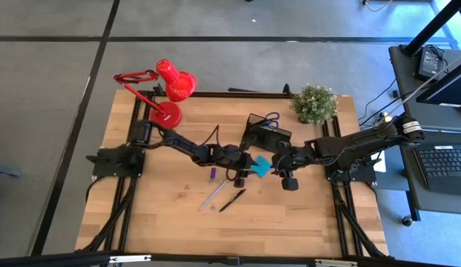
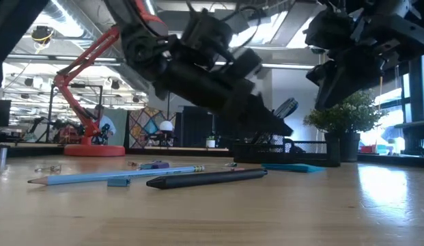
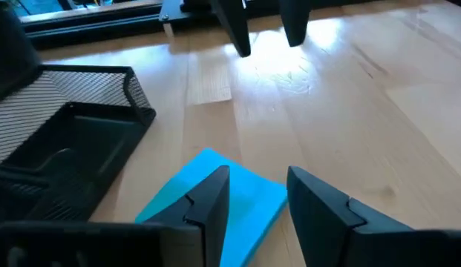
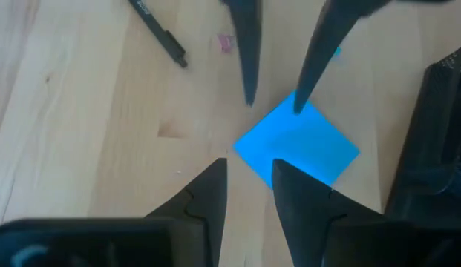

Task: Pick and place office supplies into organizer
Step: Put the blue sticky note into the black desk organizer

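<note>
Two dark jointed arms, black cables, tapered black gripper fingers (image 3: 208, 204)

Sticky-note pad (image 1: 260, 166) lying on the table (image 1: 304, 215) just in front of the organizer (image 1: 263, 131), pen (image 1: 232, 200) and pencil (image 1: 214, 196) lying nearer the front edge, lamp (image 1: 171, 89) and plant (image 1: 314, 104) standing at the back

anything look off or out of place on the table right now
Nothing looks damaged or spilled. The blue sticky-note pad lies flat on the wood, turned cornerwise beside the organizer, with the left pincer and right pincer both open over it. A pen and a pencil lie loose nearby.
</note>
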You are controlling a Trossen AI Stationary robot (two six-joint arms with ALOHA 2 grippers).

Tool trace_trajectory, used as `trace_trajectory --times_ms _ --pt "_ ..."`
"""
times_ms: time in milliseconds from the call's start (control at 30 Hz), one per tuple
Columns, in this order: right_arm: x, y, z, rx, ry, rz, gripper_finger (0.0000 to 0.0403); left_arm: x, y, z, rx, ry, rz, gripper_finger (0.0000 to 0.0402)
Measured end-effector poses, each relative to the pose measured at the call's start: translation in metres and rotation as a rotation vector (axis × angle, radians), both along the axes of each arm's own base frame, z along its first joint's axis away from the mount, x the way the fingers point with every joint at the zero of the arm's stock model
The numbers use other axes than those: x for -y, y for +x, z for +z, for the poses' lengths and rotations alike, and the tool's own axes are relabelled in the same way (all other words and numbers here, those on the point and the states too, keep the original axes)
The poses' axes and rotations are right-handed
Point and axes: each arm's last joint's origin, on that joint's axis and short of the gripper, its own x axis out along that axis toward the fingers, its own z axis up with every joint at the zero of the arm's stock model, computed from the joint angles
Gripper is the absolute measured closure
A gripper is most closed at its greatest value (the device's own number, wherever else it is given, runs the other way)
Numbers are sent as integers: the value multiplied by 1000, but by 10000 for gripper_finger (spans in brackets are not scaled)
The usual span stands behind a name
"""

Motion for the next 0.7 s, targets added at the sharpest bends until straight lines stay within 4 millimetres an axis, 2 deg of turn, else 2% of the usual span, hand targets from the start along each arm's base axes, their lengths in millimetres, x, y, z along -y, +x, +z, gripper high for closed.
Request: trace_trajectory --times_ms 233,500,700 --pt "0 0 0 -1 -1 1 290 -7 18 -8 -167 -20 31 272" --pt "0 -1 -1 -15 -2 0 290 -10 20 -6 -221 -58 77 272" --pt "0 -2 -2 -26 -21 23 290 -14 19 -17 -263 -83 104 280"
